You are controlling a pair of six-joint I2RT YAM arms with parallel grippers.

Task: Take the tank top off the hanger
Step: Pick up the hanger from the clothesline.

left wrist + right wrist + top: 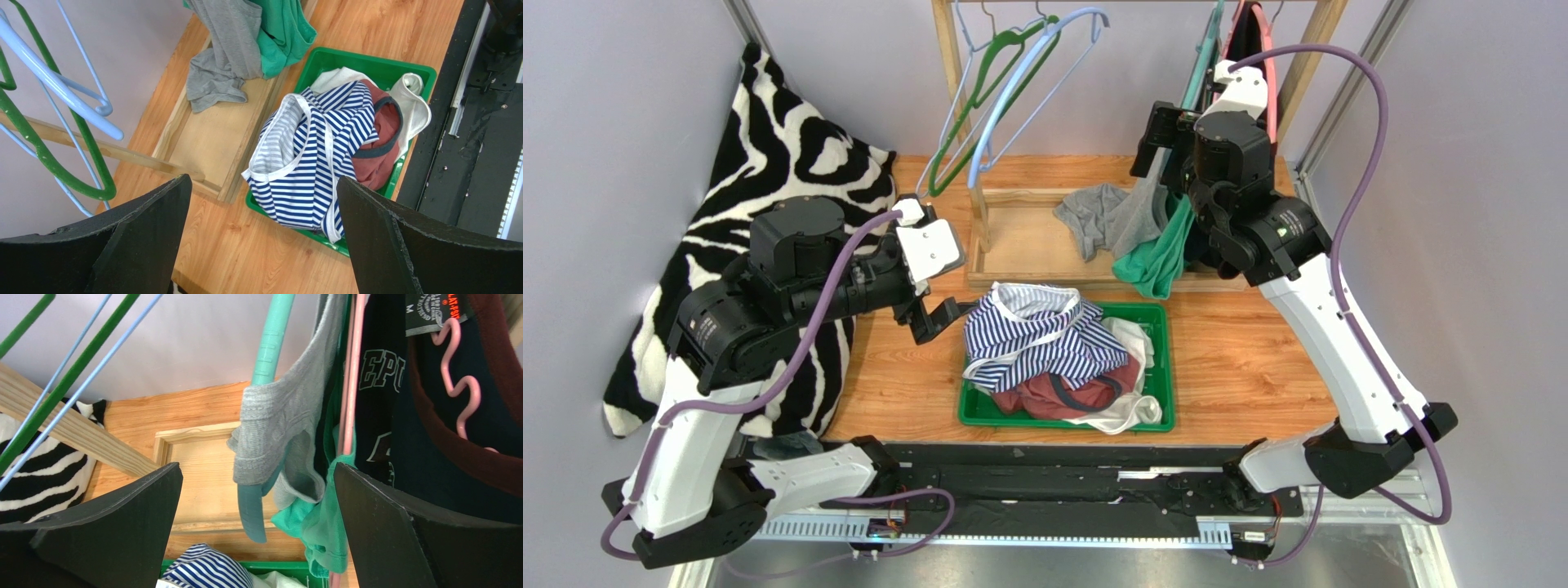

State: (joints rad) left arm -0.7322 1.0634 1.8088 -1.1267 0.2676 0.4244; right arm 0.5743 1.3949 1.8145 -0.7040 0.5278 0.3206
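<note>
A green bin point(1063, 424) sits by the near edge of the tabletop, with a striped top point(1038, 337) piled in it. Just left of it, the left gripper point(264, 182) is wide open and holds nothing. Behind the bin is a wooden tray point(1026, 245). At the far right corner, the gray tank top point(276, 429) hangs on a teal hanger point(270, 349), its bottom resting on the tray. The right gripper point(258, 468) is up beside it, wide open, holding nothing.
</note>
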